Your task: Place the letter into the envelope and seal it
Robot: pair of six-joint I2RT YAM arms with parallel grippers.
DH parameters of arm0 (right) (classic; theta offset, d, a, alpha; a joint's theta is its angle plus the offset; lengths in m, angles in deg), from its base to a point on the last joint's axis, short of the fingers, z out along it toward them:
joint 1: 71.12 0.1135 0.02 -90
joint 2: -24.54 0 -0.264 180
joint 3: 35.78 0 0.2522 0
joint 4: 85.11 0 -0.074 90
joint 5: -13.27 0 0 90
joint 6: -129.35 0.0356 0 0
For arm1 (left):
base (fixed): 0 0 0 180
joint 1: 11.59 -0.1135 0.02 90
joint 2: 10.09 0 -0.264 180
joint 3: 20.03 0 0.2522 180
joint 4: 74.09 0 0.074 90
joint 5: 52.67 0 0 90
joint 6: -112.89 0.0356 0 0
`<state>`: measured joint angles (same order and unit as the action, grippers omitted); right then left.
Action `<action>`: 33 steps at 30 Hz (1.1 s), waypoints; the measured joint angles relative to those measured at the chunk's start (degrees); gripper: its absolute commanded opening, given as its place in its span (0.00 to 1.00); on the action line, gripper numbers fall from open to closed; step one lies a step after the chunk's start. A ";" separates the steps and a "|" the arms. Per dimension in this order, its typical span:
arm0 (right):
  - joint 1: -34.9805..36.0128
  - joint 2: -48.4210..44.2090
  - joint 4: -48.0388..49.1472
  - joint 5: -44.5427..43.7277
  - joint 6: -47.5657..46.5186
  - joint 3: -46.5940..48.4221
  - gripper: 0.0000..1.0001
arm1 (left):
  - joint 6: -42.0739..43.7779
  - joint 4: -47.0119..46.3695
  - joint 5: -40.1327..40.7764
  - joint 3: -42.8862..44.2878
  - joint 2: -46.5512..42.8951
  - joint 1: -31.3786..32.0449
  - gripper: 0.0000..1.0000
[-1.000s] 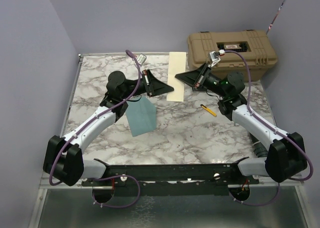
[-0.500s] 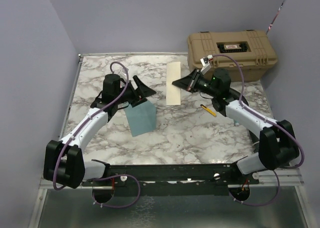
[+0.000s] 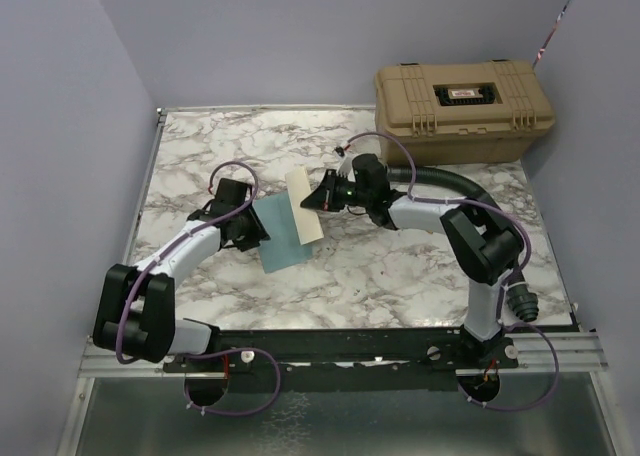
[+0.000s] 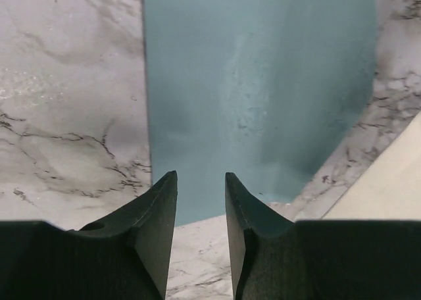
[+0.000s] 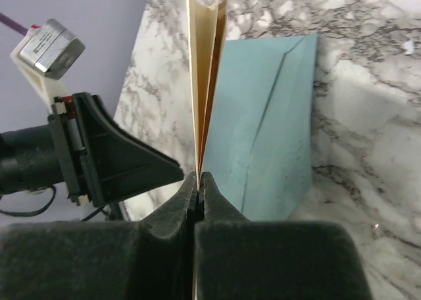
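right end effector [image 5: 198,176] clenched on folded letter [image 5: 204,63] over envelope [image 5: 276,116], left end effector [image 4: 200,178] released at its left edge

Tan hard case [image 3: 463,111], lid shut, blk label on top, back-right of marble table [image 3: 200,146]; lilac walls.

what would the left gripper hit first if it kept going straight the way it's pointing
The envelope: its near edge lies right ahead of the left gripper, whose jaws stand parted. Whether the tips would ride over the paper or push it is unclear from here.
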<state>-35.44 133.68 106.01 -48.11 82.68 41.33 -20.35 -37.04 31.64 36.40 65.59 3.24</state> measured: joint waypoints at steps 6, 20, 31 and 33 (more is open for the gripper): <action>0.26 6.60 6.36 -3.30 -3.06 0.24 0.00 | 0.11 0.68 2.84 -0.07 4.28 -0.15 0.38; 3.61 9.73 16.79 -11.72 -8.61 -0.96 0.00 | -1.97 -0.61 5.77 -2.99 4.48 -0.15 0.54; 5.60 10.19 18.25 -18.60 -7.39 -2.60 0.00 | -3.48 -1.14 3.56 -3.28 4.46 -0.50 0.53; 5.62 10.21 17.73 -19.61 -6.71 -2.69 0.01 | -4.17 -1.86 1.97 -3.45 4.66 -0.57 0.53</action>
<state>-29.83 143.89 123.74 -67.72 75.97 38.65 -24.52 -38.90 33.60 32.95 70.25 2.67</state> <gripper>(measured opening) 0.005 0.530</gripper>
